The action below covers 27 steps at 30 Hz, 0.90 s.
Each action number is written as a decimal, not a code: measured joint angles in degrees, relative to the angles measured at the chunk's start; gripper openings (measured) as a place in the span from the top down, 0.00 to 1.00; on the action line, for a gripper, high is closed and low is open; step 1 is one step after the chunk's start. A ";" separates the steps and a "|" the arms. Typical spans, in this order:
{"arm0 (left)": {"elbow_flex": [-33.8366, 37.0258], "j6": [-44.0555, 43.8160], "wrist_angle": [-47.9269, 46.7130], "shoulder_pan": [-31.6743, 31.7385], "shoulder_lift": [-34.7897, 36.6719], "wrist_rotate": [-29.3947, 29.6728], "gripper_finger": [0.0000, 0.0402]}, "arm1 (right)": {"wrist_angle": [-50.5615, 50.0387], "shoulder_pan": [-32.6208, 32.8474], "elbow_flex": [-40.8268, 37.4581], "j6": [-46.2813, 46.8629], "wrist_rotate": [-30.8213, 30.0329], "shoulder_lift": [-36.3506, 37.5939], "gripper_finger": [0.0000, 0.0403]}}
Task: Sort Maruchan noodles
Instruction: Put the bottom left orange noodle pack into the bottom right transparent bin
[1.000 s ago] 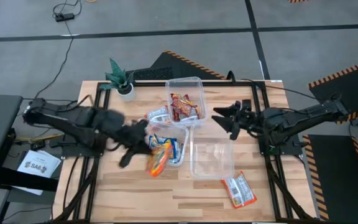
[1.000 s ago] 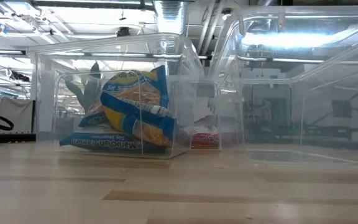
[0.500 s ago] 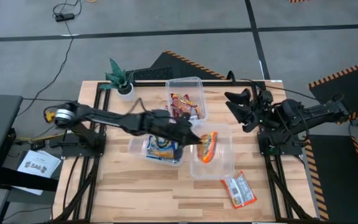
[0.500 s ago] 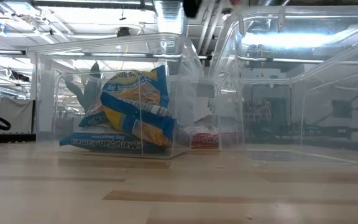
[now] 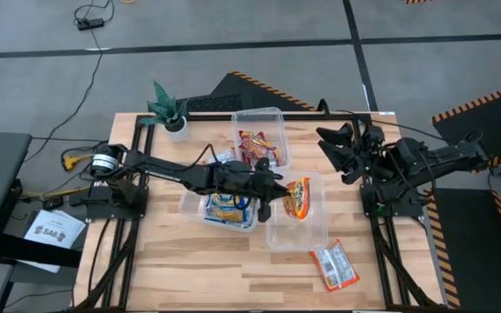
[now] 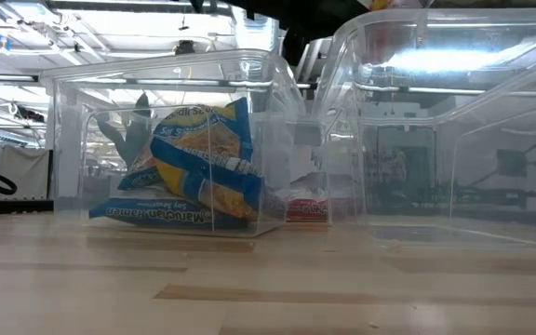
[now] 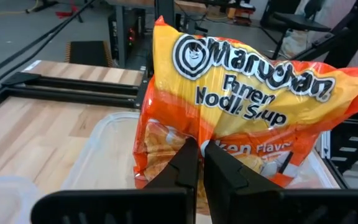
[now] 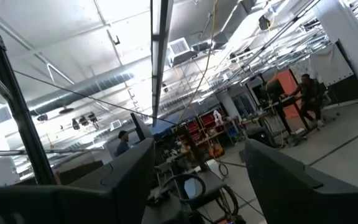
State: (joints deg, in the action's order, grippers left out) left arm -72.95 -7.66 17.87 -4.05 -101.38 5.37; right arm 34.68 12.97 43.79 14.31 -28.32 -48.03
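Observation:
My left gripper reaches from the table's left to the middle and is shut on an orange-yellow Maruchan packet over a clear bin. In the left wrist view the packet fills the picture beyond the gripper. Blue-white-yellow packets lie in the left bin. Red packets lie in the far bin. One red packet lies flat on the table near the right front. My right gripper waits open above the table's right side. My left gripper pinches the orange packet between its two fingers at the middle of the packet's near edge. The fingers come level from the table's left. The packet is lifted clear and stands out beyond the fingertips above the bin.
A small potted plant stands at the far left corner. Three clear bins cluster in the table's middle; the far one holds red packets. Bare wood shows along the near edge. Black frame rails run along both table sides.
My left gripper has swung from the left bin toward the table's right, carrying the orange packet lifted clear until it hangs over the right bin; the packet has turned about on the way. My right gripper has drawn back a little toward the far right.

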 joint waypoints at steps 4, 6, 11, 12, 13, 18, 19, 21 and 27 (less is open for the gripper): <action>-0.01 -0.02 -0.14 0.00 0.00 0.04 1.00 | -1.31 0.00 0.00 0.01 0.00 0.04 0.33; -0.01 0.22 -0.22 0.03 0.00 0.04 1.00 | -1.73 0.00 0.00 0.14 0.00 0.07 0.33; -0.01 0.22 -0.27 0.04 0.00 0.04 1.00 | -1.69 0.00 0.00 0.20 -0.03 0.07 0.33; 0.00 -0.34 -0.28 0.04 0.00 0.04 1.00 | -1.67 0.00 0.00 0.20 -0.04 0.08 0.33; -0.02 -0.78 -0.28 0.04 0.00 0.04 1.00 | -1.67 0.00 0.00 0.21 -0.06 0.07 0.33; 0.00 -1.07 -0.33 0.04 0.00 0.04 1.00 | -1.67 0.00 0.00 0.24 -0.10 0.09 0.33; 0.00 -1.07 -0.33 0.04 0.00 0.04 1.00 | -1.67 0.00 0.00 0.24 -0.12 0.07 0.33; 0.00 -1.07 -0.35 0.04 0.00 0.04 1.00 | -1.67 0.00 0.00 0.24 -0.14 0.07 0.33; 0.00 0.08 -0.35 0.04 0.00 0.04 1.00 | -1.67 0.00 0.00 0.22 -0.21 0.08 0.33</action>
State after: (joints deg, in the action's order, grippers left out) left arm -72.95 -7.58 17.52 -4.01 -101.38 5.41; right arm 33.01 12.97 43.79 14.53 -28.53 -47.95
